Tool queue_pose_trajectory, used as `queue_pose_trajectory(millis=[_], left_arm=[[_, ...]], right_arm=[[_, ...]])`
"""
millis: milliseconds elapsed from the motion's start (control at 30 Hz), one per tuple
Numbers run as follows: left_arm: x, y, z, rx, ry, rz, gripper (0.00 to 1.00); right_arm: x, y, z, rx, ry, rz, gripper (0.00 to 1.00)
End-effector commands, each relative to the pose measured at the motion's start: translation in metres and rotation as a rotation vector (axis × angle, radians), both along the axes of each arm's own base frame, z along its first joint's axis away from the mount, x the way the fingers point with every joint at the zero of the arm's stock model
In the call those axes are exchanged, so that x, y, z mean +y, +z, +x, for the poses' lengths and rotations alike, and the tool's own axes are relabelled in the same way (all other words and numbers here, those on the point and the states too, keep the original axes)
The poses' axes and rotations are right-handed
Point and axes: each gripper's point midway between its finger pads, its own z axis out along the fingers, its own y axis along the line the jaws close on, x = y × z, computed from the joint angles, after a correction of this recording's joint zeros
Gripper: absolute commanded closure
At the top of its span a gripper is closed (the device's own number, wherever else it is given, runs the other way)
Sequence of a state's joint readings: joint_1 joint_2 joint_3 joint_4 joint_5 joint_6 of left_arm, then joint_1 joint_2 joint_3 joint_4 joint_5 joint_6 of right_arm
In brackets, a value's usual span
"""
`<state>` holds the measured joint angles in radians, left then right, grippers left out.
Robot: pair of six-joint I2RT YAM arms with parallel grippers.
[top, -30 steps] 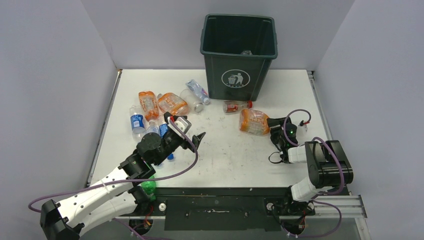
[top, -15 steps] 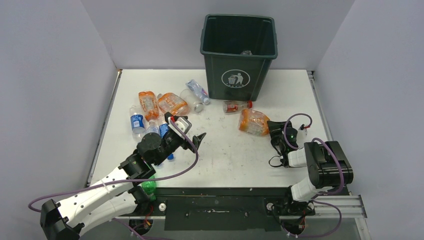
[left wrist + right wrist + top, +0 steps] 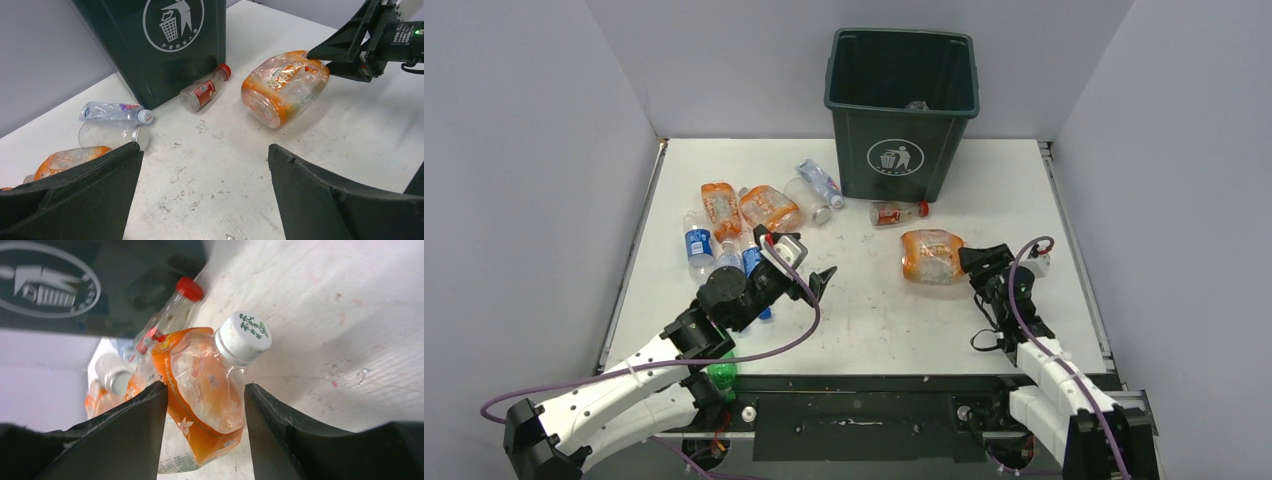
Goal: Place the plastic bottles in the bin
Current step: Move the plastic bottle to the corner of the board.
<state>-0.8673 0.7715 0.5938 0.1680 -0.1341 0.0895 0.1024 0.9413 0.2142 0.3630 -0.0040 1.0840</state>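
Grasp step: orange bottle (image 3: 932, 255) near bin (image 3: 902, 100) is clamped by right tool (image 3: 205, 395); left tool (image 3: 204, 150) wide, empty. Lift above bin required next.

You're working in a robotics lab test cell, not a home or a shop. The scuffed white table (image 3: 984, 200) is boxed in on three sides by plain grey walls (image 3: 524, 150). A left arm (image 3: 624, 385) and a right arm (image 3: 1059, 385) are bolted to a metal frame (image 3: 874, 383) at its near edge, trailing loose purple cables (image 3: 809, 320). Crushed bottles (image 3: 724, 215) and a bin (image 3: 902, 100) sit on the tabletop.
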Motion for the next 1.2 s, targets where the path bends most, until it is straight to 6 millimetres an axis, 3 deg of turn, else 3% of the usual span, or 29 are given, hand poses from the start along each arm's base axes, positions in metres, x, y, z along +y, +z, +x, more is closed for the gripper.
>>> queue_pose_trajectory(millis=[0, 200, 367, 500, 700, 767, 867, 933, 1167], left_arm=[[0.000, 0.035, -0.003, -0.058, -0.006, -0.070, 0.04], [-0.006, 0.032, -0.005, -0.005, -0.029, -0.096, 0.04], [-0.056, 0.015, -0.034, 0.189, -0.318, -0.073, 0.04], [-0.075, 0.006, -0.039, 0.326, -0.404, -0.071, 0.04], [-0.075, -0.001, -0.040, 0.347, -0.412, -0.052, 0.04], [-0.073, -0.002, -0.038, 0.332, -0.395, -0.047, 0.04], [-0.068, -0.005, -0.032, 0.313, -0.353, -0.038, 0.04], [-0.065, -0.005, -0.029, 0.306, -0.331, -0.036, 0.04], [-0.065, -0.017, -0.020, 0.396, -0.248, -0.046, 0.04]], right_arm=[[0.029, 0.017, -0.018, 0.002, 0.235, -0.169, 0.84], [0.081, 0.020, -0.050, 0.053, 0.621, -0.304, 0.80], [0.129, 0.017, -0.083, 0.141, 0.921, -0.418, 0.77], [0.148, 0.004, -0.092, 0.203, 1.030, -0.505, 0.76], [0.153, -0.027, -0.086, 0.292, 1.076, -0.532, 0.74], [0.153, -0.032, -0.082, 0.317, 1.061, -0.532, 0.65], [0.153, -0.022, -0.077, 0.289, 1.001, -0.512, 0.32], [0.148, -0.012, -0.076, 0.269, 0.954, -0.509, 0.17], [0.128, 0.003, -0.094, 0.265, 0.838, -0.444, 0.03]])
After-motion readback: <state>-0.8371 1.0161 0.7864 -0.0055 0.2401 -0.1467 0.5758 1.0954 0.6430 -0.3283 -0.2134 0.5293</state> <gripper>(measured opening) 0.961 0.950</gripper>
